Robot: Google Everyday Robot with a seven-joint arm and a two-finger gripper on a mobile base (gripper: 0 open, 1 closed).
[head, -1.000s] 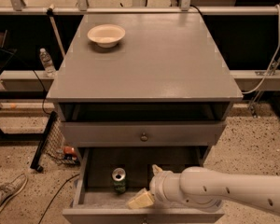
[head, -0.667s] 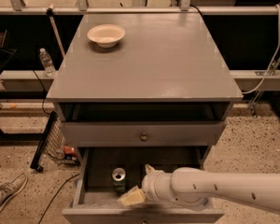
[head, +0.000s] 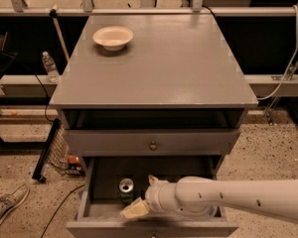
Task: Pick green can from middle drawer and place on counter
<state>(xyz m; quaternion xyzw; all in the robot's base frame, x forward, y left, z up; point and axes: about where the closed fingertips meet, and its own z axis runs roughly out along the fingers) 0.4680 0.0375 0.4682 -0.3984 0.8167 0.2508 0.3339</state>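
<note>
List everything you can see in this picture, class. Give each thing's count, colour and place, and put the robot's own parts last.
green can: one, green with a silver top, upright in the middle drawer, left of centre.
middle drawer: one, grey with a dark floor, pulled open, lowest in view.
counter: one, grey, the cabinet's top.
bowl: one, white, on the counter's far left part.
drawer front: one, grey with a round knob, above the middle drawer.
water bottle: one, clear, standing left of the cabinet.
shoe: one, pale, floor at lower left.
cable: one, white, right of the cabinet.
arm: one, white, reaching in from the right.
gripper: one, cream, over the drawer, beside the can.
</note>
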